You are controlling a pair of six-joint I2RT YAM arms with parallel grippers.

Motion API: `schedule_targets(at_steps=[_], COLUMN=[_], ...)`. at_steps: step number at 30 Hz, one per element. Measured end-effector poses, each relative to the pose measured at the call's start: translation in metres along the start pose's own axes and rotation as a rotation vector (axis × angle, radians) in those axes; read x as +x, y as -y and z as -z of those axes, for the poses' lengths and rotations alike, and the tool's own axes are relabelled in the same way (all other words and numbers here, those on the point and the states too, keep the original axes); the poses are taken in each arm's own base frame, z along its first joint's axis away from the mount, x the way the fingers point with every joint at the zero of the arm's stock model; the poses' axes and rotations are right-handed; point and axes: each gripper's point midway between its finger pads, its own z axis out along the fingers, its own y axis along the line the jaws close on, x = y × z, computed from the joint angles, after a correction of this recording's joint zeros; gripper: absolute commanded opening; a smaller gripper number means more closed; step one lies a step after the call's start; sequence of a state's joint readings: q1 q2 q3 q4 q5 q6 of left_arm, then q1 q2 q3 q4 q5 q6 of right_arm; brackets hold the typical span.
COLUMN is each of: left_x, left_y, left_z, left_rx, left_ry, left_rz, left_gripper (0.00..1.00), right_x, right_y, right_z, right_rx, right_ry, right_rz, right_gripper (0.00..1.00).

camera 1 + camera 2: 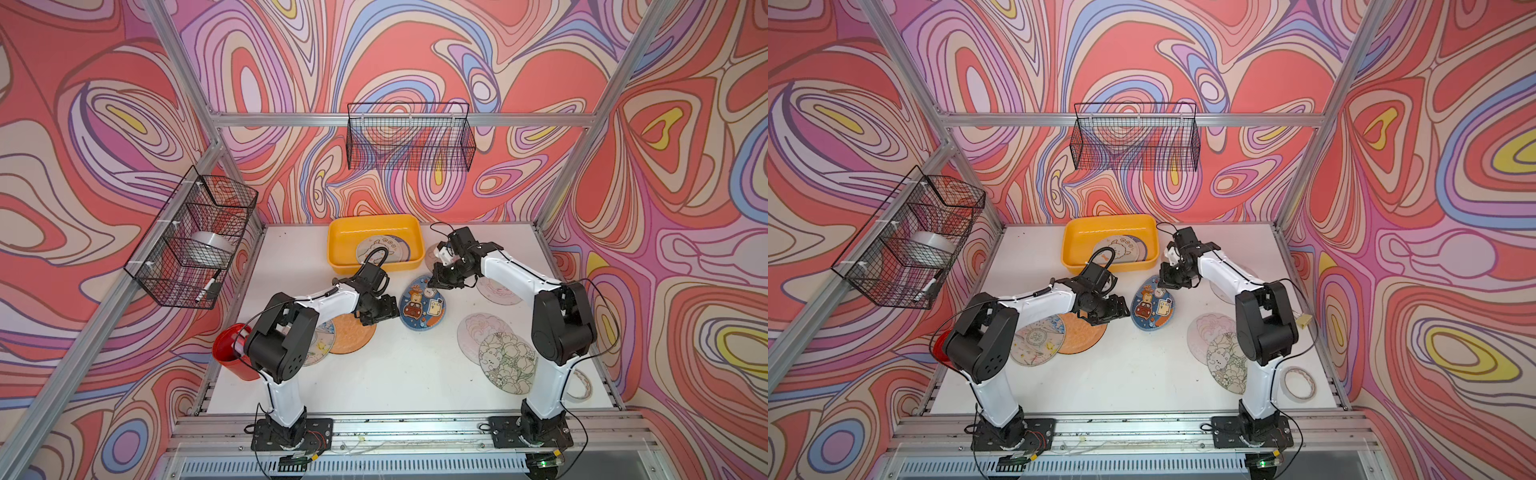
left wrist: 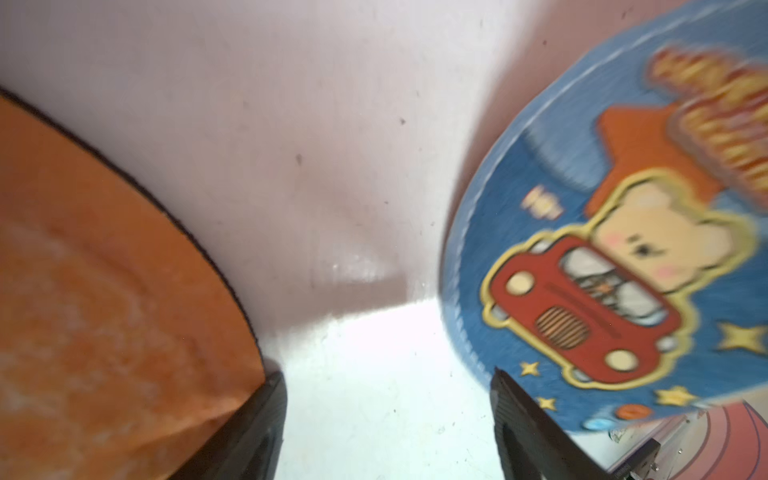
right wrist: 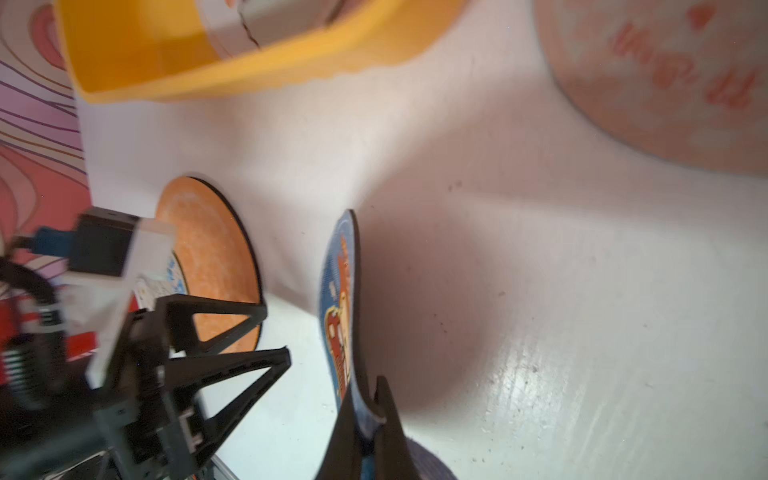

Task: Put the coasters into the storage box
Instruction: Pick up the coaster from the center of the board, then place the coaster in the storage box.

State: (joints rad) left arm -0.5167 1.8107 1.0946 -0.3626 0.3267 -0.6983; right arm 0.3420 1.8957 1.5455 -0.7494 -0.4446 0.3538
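Observation:
A blue coaster printed with a bear in a red car stands tilted off the table, and my right gripper is shut on its far edge. My left gripper is open beside that coaster's left edge, touching nothing. The plain orange coaster lies flat just left of it. The yellow storage box sits at the back with two overlapping coasters inside, a cream one on top. Pale coasters overlap at the front right, a pink one lies by my right arm, and another is partly under my left arm.
A red pot stands at the table's left edge behind my left arm. A tape ring lies at the front right corner. Black wire baskets hang on the left wall and the back wall.

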Motion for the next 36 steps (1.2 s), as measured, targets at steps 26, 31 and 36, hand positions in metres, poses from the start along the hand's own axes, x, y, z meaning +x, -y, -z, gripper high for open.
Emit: schedule_targets(at_steps=[26, 31, 36], left_x=[0.006, 0.006, 0.006], left_y=[-0.001, -0.001, -0.001], left_z=[0.009, 0.01, 0.01], left_rx=[0.07, 0.071, 0.071], left_ry=[0.065, 0.065, 0.065], left_rz=[-0.011, -0.012, -0.012], left_gripper=[0.9, 0.91, 0.91], right_x=[-0.155, -0.168, -0.184], right_y=[-0.094, -0.114, -0.134], right_z=[-0.018, -0.04, -0.047], right_rx=[-0.257, -0.332, -0.42], right_ry=[0.313, 0.347, 0.399], right_rz=[0.011, 0.027, 0.045], right_gripper=[0.0, 0.0, 0.0])
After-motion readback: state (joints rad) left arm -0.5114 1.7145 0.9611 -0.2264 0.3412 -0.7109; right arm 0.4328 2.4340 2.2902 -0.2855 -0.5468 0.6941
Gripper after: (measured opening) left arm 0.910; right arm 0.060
